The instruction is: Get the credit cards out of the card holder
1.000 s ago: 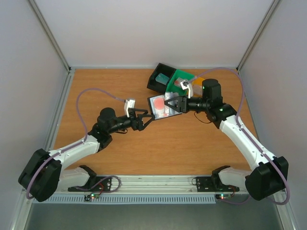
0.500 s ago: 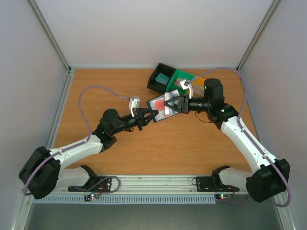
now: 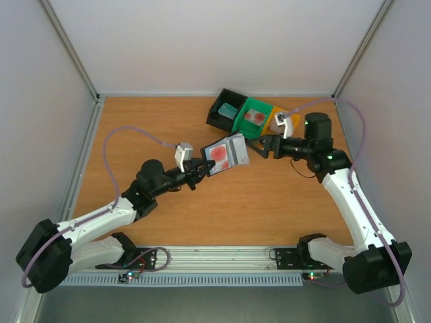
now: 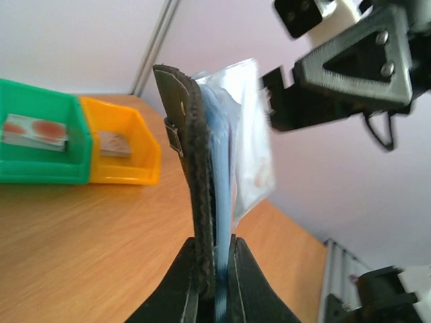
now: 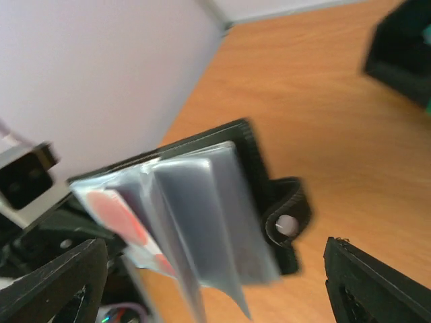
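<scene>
On the wooden table (image 3: 269, 202), side by side — a black tray (image 3: 214, 116), a green tray (image 4: 40, 169), an orange tray (image 4: 124, 169).

The card holder (image 3: 229, 149) is black outside, its inner pockets pale blue-grey (a card with a red blotch (image 3: 219, 154) shows through one). The counter (image 3: 269, 202) is orange-brown wood grain. The black tray (image 3: 217, 120) has a teal card (image 3: 229, 110); the green tray (image 4: 40, 168), a whitish red-spotted card (image 4: 34, 131); then an orange-yellow tray (image 4: 124, 168).

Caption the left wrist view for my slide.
Left gripper clamps the card holder; green tray and orange tray behind.
</scene>
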